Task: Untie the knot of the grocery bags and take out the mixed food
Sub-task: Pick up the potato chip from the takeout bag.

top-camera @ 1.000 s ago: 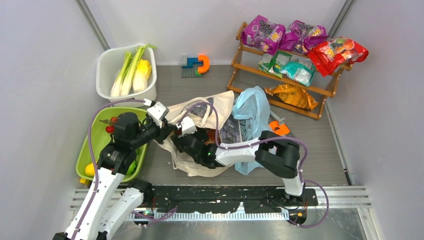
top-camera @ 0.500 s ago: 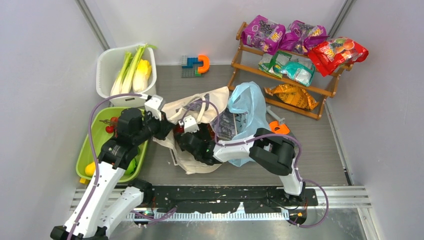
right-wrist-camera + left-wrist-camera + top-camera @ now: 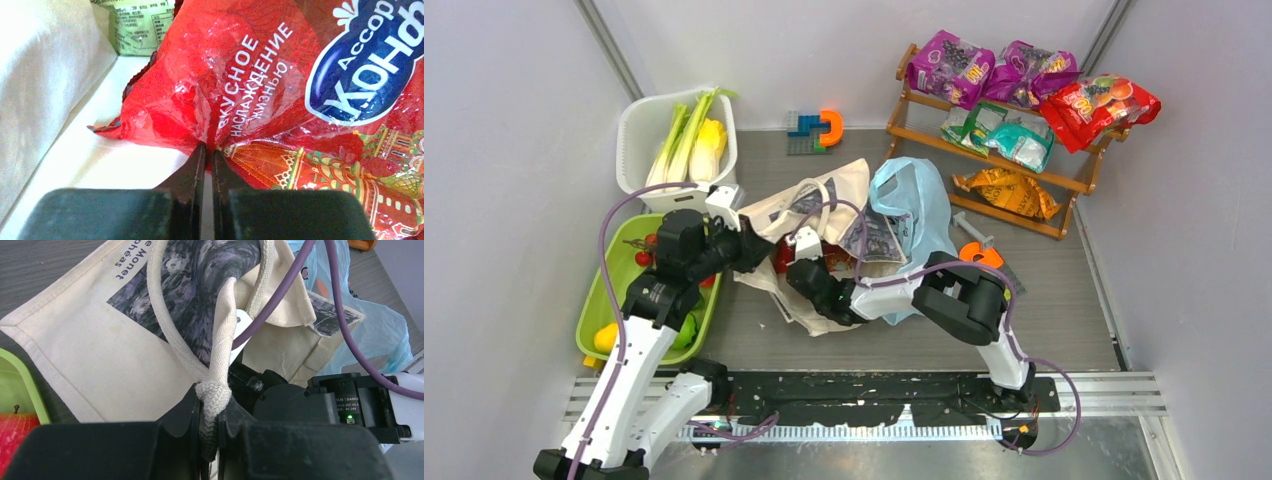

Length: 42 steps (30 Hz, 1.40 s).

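Note:
The cream canvas tote (image 3: 819, 205) lies mid-table with the light-blue plastic bag (image 3: 914, 200) against its right side. A knot shows in its rope handle. My left gripper (image 3: 749, 250) (image 3: 211, 432) is shut on the tote's rope handle (image 3: 222, 335) and holds the mouth up. My right gripper (image 3: 796, 262) (image 3: 209, 150) reaches inside the tote, shut on a fold of a red crinkly snack packet (image 3: 260, 75). A pale green packet (image 3: 140, 25) lies behind it. Green-white stalks and a yellow vegetable (image 3: 686, 145) stand in the white tub. Small fruits (image 3: 644, 255) lie in the green tray.
A wooden shelf (image 3: 924, 135) at the back right carries purple (image 3: 949, 65), teal (image 3: 1004, 135), red (image 3: 1094, 105) and orange (image 3: 1009, 190) packets. Toy blocks (image 3: 814, 128) sit by the back wall. An orange tool (image 3: 977, 253) lies right of the blue bag. The green tray (image 3: 614, 290) borders the left arm.
My right gripper has gone from open to shut on the red packet. The two bags have shifted a little toward the back, and my right gripper is lower.

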Tool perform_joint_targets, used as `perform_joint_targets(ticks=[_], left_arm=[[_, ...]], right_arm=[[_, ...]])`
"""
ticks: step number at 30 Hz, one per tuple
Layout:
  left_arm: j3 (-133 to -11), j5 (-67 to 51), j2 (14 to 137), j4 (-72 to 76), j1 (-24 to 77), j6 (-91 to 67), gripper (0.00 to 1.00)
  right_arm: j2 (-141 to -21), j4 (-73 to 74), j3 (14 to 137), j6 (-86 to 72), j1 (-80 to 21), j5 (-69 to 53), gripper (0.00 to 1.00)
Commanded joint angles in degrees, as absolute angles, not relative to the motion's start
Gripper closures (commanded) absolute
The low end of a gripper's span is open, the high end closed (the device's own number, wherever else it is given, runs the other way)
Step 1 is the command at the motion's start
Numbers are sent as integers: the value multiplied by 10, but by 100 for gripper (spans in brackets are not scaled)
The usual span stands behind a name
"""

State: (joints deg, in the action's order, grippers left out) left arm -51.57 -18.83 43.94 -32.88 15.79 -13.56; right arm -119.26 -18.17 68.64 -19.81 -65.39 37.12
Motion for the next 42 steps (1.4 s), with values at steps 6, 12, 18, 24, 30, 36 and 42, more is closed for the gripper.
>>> perform_joint_targets(ticks=[6, 12, 18, 24, 30, 36, 42], left_arm=[[-547, -213, 432, -297, 153, -139, 100], [-542, -168, 441, -294, 153, -128, 100], [-531, -139, 442, -292, 153, -113, 100], [-516, -135, 453, -294, 152, -93, 100], [-492, -213, 466, -266, 152, -89, 100], [-483, -227, 452, -263, 152, -85, 100], [-485, -236, 448, -270, 152, -78, 100]], right_arm=[[-1069, -246, 505, -169, -620, 363, 95], [-919, -297, 408, -165, -631, 350, 95], [-809, -259, 343, -188, -661, 384, 95], [-718, -182, 320, -210, -712, 410, 95], [-713, -241, 310, -186, -723, 319, 40], [-836, -252, 423, -130, -723, 352, 6], [-954, -231, 523, -124, -722, 437, 1]])
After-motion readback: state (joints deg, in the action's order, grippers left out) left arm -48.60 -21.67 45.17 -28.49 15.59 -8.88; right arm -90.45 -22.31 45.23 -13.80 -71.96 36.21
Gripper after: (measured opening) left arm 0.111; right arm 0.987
